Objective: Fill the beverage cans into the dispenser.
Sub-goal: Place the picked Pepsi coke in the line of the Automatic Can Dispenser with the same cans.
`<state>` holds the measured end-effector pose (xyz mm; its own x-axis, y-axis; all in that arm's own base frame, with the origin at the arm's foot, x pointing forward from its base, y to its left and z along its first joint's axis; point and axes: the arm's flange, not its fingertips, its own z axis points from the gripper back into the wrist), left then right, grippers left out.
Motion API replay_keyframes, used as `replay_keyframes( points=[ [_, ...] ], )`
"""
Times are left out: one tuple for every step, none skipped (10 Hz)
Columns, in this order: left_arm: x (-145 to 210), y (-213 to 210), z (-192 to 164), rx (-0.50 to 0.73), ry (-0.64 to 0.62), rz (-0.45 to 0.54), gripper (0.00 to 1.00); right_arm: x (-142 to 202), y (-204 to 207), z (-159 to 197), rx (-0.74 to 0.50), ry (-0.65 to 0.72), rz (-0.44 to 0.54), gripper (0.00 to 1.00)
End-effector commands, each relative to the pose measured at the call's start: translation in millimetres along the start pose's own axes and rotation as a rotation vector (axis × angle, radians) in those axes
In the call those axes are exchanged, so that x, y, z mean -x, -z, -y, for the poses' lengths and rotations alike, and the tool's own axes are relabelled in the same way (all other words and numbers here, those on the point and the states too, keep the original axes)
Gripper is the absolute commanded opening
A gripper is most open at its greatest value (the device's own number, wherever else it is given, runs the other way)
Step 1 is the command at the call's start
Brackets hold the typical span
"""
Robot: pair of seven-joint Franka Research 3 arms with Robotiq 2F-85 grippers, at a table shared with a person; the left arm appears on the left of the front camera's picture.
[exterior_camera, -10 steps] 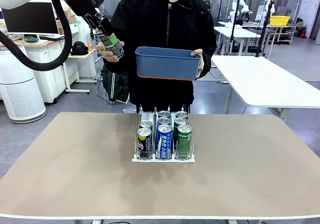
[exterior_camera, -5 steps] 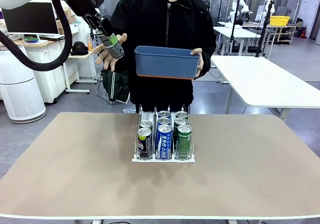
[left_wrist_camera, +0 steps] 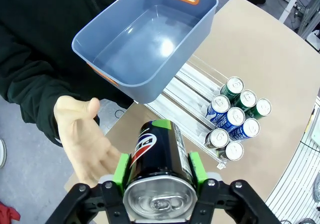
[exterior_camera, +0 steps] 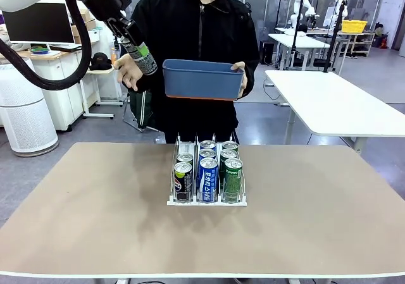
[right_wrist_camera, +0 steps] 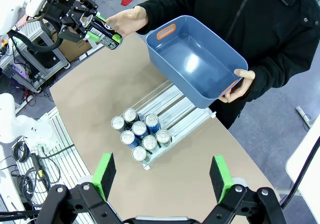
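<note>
- Left gripper (exterior_camera: 140,52): hanging high over the far left of the table, green pads pinching a dark can (exterior_camera: 143,57) by its sides; the left wrist view is showing the silver top and pull tab of that can (left_wrist_camera: 159,173) close up.
- Person's open hand (left_wrist_camera: 85,139): hovering just beside the held can, fingers spread, not gripping it.
- Blue bin (exterior_camera: 202,79): being held by the person above the far table edge; both wrist views are looking down into it, showing a bare interior and orange handle slots.
- Dispenser (exterior_camera: 206,198): sitting mid-table, three lanes; the right wrist view is counting eight cans (right_wrist_camera: 141,137) crowded toward one end.
- Right gripper (right_wrist_camera: 163,176): fingers standing spread wide, gripping nothing, high above the table.
</note>
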<state>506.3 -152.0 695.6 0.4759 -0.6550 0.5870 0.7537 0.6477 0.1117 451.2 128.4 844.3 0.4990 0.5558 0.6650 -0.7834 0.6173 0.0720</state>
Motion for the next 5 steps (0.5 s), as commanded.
replay_keyframes(
  points=[
    [0.3,-1.4,-0.3,-0.004,0.002,0.004,0.39,0.0,-1.2,-0.7,-0.001,-0.002,-0.001,1.0],
    [0.3,-1.4,-0.3,-0.004,0.002,0.004,0.39,0.0,-1.2,-0.7,-0.001,-0.002,-0.001,1.0],
    [0.3,-1.4,-0.3,-0.004,0.002,0.004,0.39,0.0,-1.2,-0.7,-0.001,-0.002,-0.001,1.0],
    [0.3,-1.4,-0.3,-0.004,0.002,0.004,0.39,0.0,-1.2,-0.7,-0.001,-0.002,-0.001,1.0],
    [0.3,-1.4,-0.3,-0.004,0.002,0.004,0.39,0.0,-1.2,-0.7,-0.001,-0.002,-0.001,1.0]
  ],
)
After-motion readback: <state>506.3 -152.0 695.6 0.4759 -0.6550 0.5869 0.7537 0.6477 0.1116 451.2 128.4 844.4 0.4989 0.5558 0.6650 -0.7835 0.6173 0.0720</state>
